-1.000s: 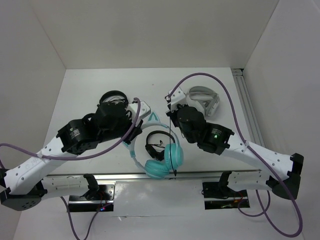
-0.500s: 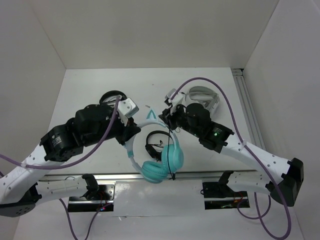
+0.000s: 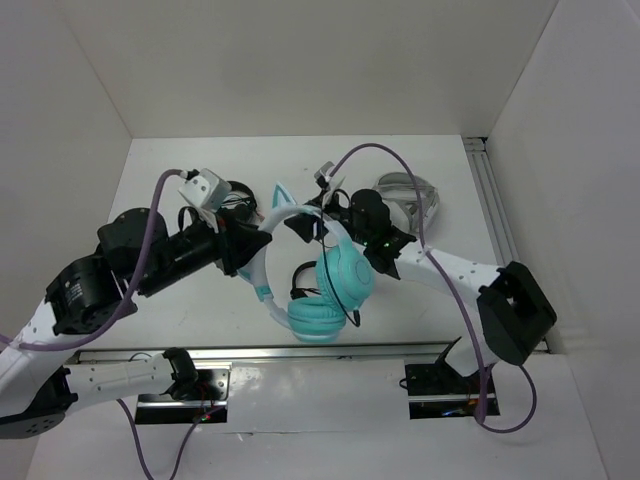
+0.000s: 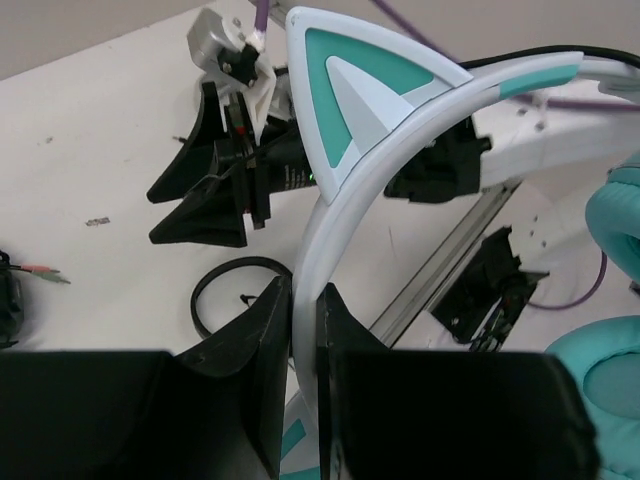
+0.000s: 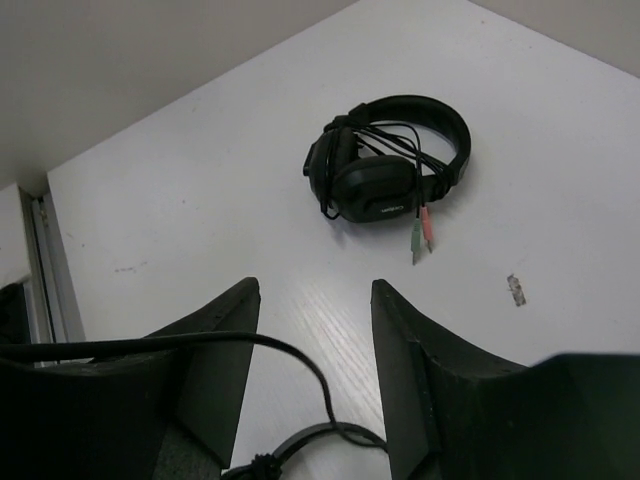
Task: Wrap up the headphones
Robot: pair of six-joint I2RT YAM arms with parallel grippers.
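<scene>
- Nearest the near edge of the surface [image 3: 300, 160], about midway along it, are the two round teal earcups of the headphones [image 3: 345, 278]. They look like they're dangling rather than lying flat, I guess because the band is being held up.
- The left end effector [image 4: 303, 290] is clamped on the pale headband, fingers pinched tight on either side of it. It seems to be there to hold the set steady off the surface so the cable can be wound round it.
- There's a dark loop on the surface under the band. It could be a cable coil or another headband, I honestly can't tell.
- A bit further in, the right end effector [image 5: 315, 285] has its fingers spread wide and isn't gripping anything. The thin black cable [image 5: 310, 368] crosses in front of one finger and drops through the gap, so my guess is it's lining up for a grab.
- Where the cable ends is cut off at the bottom of the right wrist view, but it's plainly visible from the top view, by the teal earcups.
- Toward the far left, the black headphones [image 5: 385, 180] sit flat, half hidden by the left arm from above.
- Toward the far right, the white-grey headphones [image 3: 412, 195] are partly blocked by the right arm.
</scene>
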